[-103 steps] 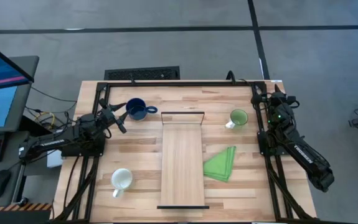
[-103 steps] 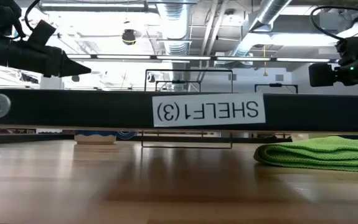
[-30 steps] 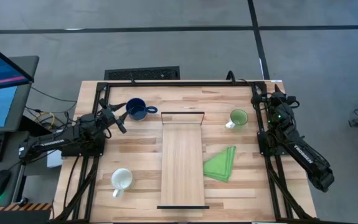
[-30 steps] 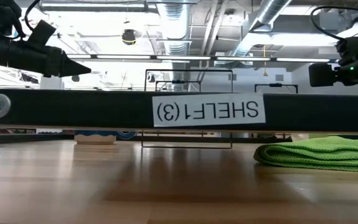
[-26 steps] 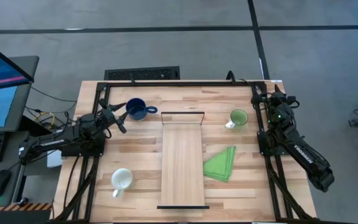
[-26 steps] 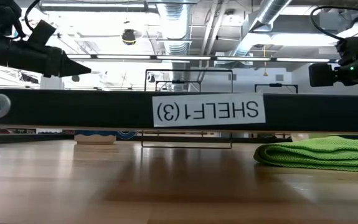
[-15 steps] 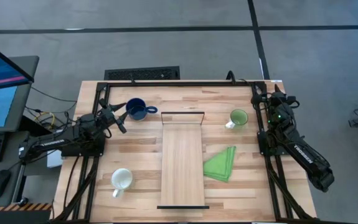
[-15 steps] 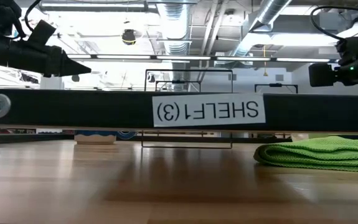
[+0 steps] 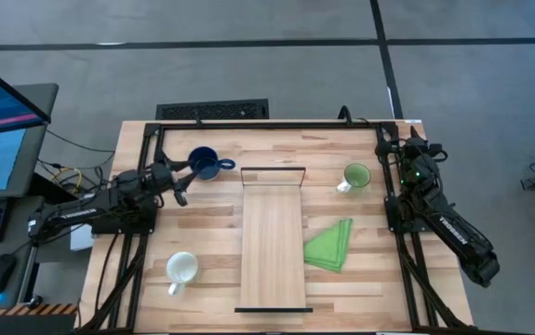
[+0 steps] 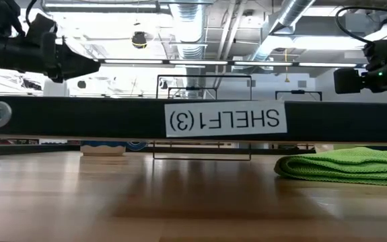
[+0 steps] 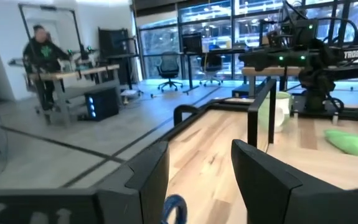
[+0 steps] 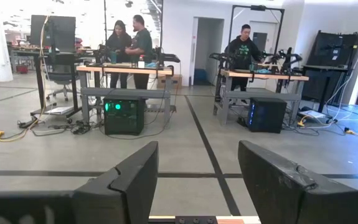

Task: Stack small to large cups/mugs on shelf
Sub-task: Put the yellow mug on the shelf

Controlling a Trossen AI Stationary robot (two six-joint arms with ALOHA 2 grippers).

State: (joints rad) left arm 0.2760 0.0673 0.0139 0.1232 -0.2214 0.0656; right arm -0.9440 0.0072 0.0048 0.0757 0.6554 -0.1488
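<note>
The left pincer (image 9: 184, 181), fingers spread and empty, had edged toward the dark blue mug (image 9: 202, 164) at its one o'clock on the worktop (image 9: 211, 223), likely opening the first pick, while the right pincer (image 9: 397, 149) waited open.

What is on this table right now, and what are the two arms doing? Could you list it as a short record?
Shelf: mid-table, nothing on it
Blue mug: far left
Green mug: far right
White mug: near left
Green cloth: right of shelf
Left gripper: beside blue mug, fingers open, holding nothing
Right gripper: at right table edge, fingers open, waiting
</note>
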